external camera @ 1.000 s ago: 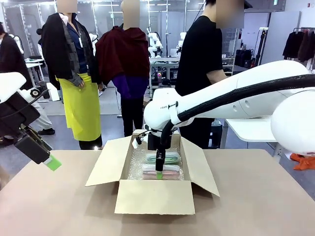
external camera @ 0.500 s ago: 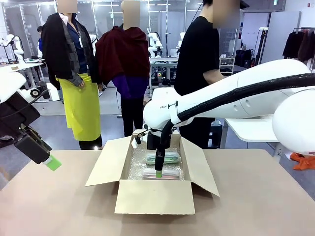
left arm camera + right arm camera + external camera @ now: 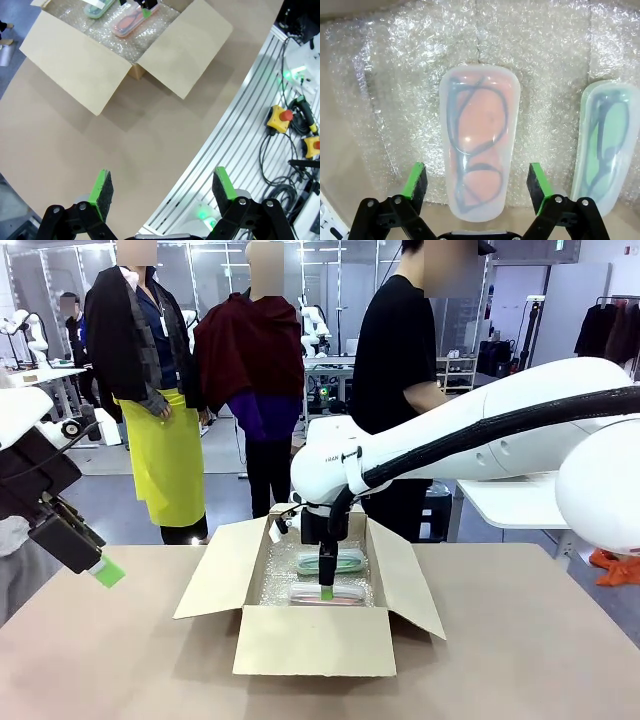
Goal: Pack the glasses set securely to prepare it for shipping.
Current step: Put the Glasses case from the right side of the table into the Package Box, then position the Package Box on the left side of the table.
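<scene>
An open cardboard box (image 3: 313, 638) lined with bubble wrap (image 3: 395, 75) stands mid-table. Both packs of the glasses set lie flat in it: the pale pink pack (image 3: 479, 137) nearer the front and the mint green pack (image 3: 602, 142) behind it. They also show as the pink pack (image 3: 345, 594) and green pack (image 3: 345, 561) in the front view. My right gripper (image 3: 478, 181) hangs open just above the pink pack, a finger on each side, not touching it. My left gripper (image 3: 162, 189) is open and empty, high over the table's left side (image 3: 105, 571).
The box's flaps (image 3: 212, 575) spread outward to left and right. A person in black (image 3: 405, 370) stands behind the box at the far side. Cables and yellow stop buttons (image 3: 280, 118) lie past the table edge (image 3: 220, 150) in the left wrist view.
My right gripper has opened and let go of the pink pack, which now lies on the bubble wrap. The left arm has not moved.
</scene>
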`<act>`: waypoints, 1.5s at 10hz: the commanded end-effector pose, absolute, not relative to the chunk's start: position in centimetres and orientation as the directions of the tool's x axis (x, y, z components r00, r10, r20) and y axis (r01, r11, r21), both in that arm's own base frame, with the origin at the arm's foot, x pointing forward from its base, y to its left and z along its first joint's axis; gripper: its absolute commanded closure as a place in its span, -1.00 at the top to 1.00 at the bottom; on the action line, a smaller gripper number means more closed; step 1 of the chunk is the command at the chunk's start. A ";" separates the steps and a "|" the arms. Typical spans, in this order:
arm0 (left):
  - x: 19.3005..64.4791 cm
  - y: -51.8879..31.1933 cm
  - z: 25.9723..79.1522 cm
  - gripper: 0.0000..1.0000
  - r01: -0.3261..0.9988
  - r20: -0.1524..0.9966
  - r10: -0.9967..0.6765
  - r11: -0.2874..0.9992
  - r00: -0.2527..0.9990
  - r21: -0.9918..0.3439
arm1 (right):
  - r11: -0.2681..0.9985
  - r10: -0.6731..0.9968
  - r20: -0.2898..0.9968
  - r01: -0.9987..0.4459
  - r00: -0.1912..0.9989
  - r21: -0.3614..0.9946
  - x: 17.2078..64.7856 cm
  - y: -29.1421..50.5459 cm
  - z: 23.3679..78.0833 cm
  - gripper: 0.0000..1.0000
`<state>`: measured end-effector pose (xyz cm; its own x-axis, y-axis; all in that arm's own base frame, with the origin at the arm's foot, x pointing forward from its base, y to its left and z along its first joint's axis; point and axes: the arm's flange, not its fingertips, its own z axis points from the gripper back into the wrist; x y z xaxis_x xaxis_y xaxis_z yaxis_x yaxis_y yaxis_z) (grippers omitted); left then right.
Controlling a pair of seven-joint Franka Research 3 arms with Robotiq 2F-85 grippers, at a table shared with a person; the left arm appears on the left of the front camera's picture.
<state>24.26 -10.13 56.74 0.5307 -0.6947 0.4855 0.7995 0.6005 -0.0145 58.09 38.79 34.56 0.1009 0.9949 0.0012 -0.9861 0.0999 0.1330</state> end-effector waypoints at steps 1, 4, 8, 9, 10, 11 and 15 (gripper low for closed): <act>24.3 -10.1 56.8 1.00 0.811 0.496 -0.700 0.585 0.514 -0.016 | 0.109 0.993 0.030 -0.983 0.115 0.149 58.0 39.1 34.6 1.00; 24.3 -10.1 56.8 1.00 0.811 0.496 -0.700 0.585 0.514 -0.016 | 0.109 0.993 0.030 -0.983 0.115 0.149 58.0 39.1 34.6 1.00; 24.3 -10.1 56.8 1.00 0.811 0.496 -0.700 0.585 0.514 -0.016 | 0.109 0.993 0.030 -0.983 0.115 0.149 58.0 39.1 34.6 1.00; 24.3 -10.1 56.8 1.00 0.811 0.496 -0.700 0.585 0.514 -0.016 | 0.109 0.993 0.030 -0.983 0.115 0.149 58.0 39.1 34.6 1.00; 24.3 -10.1 56.8 1.00 0.811 0.496 -0.700 0.585 0.514 -0.016 | 0.109 0.993 0.030 -0.983 0.115 0.149 58.0 39.1 34.6 1.00; 24.3 -10.1 56.8 1.00 0.811 0.496 -0.700 0.585 0.514 -0.016 | 0.109 0.993 0.030 -0.983 0.115 0.149 58.0 39.1 34.6 1.00; 26.0 -9.9 58.0 1.00 0.728 0.506 -0.612 0.683 0.608 -0.049 | 0.074 0.996 0.035 -0.990 0.079 0.117 57.3 38.2 36.6 1.00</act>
